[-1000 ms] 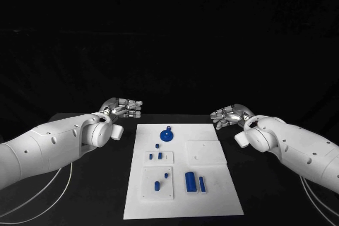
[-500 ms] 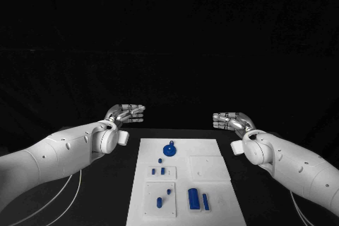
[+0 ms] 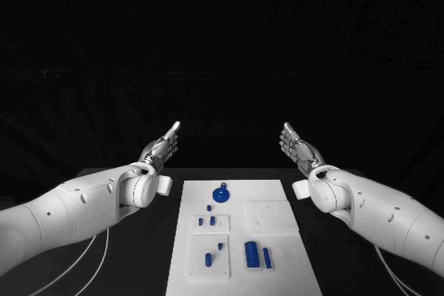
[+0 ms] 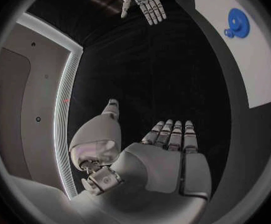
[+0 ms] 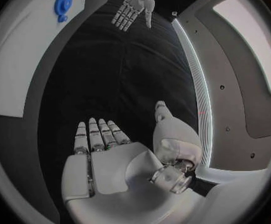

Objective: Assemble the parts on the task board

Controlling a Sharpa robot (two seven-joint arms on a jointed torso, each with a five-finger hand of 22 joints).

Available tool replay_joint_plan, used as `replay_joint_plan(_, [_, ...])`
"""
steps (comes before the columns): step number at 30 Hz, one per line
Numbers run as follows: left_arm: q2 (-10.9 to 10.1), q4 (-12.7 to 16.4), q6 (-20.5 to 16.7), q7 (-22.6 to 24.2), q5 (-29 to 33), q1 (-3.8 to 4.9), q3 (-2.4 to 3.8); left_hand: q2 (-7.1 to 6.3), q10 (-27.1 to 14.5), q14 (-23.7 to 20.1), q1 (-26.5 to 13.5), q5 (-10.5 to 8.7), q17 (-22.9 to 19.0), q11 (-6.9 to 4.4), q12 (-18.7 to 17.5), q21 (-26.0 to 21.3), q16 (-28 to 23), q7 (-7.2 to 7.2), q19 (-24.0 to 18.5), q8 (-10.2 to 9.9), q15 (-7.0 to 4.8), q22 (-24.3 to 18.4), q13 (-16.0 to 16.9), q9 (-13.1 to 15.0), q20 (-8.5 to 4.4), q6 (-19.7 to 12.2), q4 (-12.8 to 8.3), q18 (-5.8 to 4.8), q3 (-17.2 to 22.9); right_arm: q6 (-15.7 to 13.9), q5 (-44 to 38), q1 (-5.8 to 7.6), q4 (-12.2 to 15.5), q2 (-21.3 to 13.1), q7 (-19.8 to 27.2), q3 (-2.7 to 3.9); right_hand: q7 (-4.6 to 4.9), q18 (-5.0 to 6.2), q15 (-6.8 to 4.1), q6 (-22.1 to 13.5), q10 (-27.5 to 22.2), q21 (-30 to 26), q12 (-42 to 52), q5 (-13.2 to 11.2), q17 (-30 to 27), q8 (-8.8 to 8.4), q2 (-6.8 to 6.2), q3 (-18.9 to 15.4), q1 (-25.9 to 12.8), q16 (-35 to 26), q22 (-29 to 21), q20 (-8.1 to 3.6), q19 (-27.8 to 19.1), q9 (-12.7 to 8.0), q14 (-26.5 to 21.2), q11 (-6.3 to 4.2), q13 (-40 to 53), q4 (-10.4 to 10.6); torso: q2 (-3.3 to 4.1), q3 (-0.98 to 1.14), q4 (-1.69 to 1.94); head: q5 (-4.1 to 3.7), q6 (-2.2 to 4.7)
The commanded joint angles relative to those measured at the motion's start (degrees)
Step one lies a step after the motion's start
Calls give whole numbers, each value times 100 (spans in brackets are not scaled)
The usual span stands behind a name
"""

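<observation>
The white task board (image 3: 278, 270) lies in the middle of the black table. A round blue part (image 3: 221, 194) sits near its far end; it also shows as the round blue part (image 4: 236, 23) and the round blue part (image 5: 63, 4). Small blue pegs (image 3: 205, 221) stand in a raised plate, and a blue cylinder (image 3: 249, 254) lies next to a thin blue bar (image 3: 266, 257). My left hand (image 3: 163, 148) is raised beyond the board's far left corner, fingers straight, holding nothing. My right hand (image 3: 297, 146) mirrors it at the far right, flat and empty.
A blank raised white square (image 3: 268, 214) sits on the board's right side. A lower plate (image 3: 210, 255) holds two more blue pegs. White cables (image 3: 92, 261) trail under my left arm. Black table lies on both sides of the board.
Both hands have uncurled from half-closed to flat with straight fingers and have risen. The whole view has shifted, so the board sits lower in the picture.
</observation>
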Motion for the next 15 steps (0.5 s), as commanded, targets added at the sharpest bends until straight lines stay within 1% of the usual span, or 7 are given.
replay_joint_plan(1, [-123,467,-743,289,10,-166,93,-34,-985,-821,-3131,-115,-49,-103,-75,-64,-66,-99,-804,-62,-110,-59,-47,-48,-173,-771,4,-215,61,-746,640,47,463,-133,416,-189,-102,-166,-117,-816,-987,-75,-69,-196,-53,-77,-52,-80,-2119,-74,-53,-190,-718,-51,-1149,-118,-48,179,-184,91,30,-53,-86])
replay_joint_plan(6, [-389,1365,-1472,509,16,-502,308,-34,-985,-821,-3131,-115,-49,-103,-75,-64,-66,-99,-804,-62,-110,-59,-47,-48,-173,-771,4,-215,61,-1516,1285,136,1361,-420,764,-671,-102,-166,-117,-816,-987,-75,-69,-196,-53,-77,-52,-80,-2119,-74,-53,-190,-718,-51,-1149,-118,-48,179,-197,97,32,-58,-94])
replay_joint_plan(7, [-468,1630,-1687,574,18,-601,372,-34,-985,-821,-3131,-115,-49,-103,-75,-64,-66,-99,-804,-62,-110,-59,-47,-48,-173,-771,4,-215,61,-1750,1481,163,1634,-508,869,-818,-102,-166,-117,-816,-987,-75,-69,-196,-53,-77,-52,-80,-2119,-74,-53,-190,-718,-51,-1149,-118,-48,179,-197,97,32,-58,-94])
replay_joint_plan(8, [-515,1789,-1816,613,19,-661,410,-34,-985,-821,-3131,-115,-49,-103,-75,-64,-66,-99,-804,-62,-110,-59,-47,-48,-173,-771,4,-215,61,-1897,1605,180,1807,-563,936,-910,-102,-166,-117,-816,-987,-75,-69,-196,-53,-77,-52,-80,-2119,-74,-53,-190,-718,-51,-1149,-118,-48,179,-197,97,32,-58,-94])
replay_joint_plan(11, [-638,2205,-2153,715,22,-816,509,-34,-985,-821,-3131,-115,-49,-103,-75,-64,-66,-99,-804,-62,-110,-59,-47,-48,-173,-771,4,-215,61,-2288,1932,225,2262,-709,1112,-1154,-102,-166,-117,-816,-987,-75,-69,-196,-53,-77,-52,-80,-2119,-74,-53,-190,-718,-51,-1149,-118,-48,179,-197,97,32,-58,-94])
replay_joint_plan(14, [-744,2561,-2442,802,25,-949,594,-34,-985,-821,-3131,-115,-49,-103,-75,-64,-66,-99,-804,-62,-110,-59,-47,-48,-173,-771,4,-215,61,-2632,2221,265,2664,-837,1268,-1370,-102,-166,-117,-816,-987,-75,-69,-196,-53,-77,-52,-80,-2119,-74,-53,-190,-718,-51,-1149,-118,-48,179,-197,97,32,-58,-94])
replay_joint_plan(15, [-766,2637,-2503,821,25,-978,612,-34,-985,-821,-3131,-115,-49,-103,-75,-64,-66,-99,-804,-62,-110,-59,-47,-48,-173,-771,4,-215,61,-2709,2285,274,2753,-866,1302,-1418,-102,-166,-117,-816,-987,-75,-69,-196,-53,-77,-52,-80,-2119,-74,-53,-190,-718,-51,-1149,-118,-48,179,-197,97,32,-58,-94])
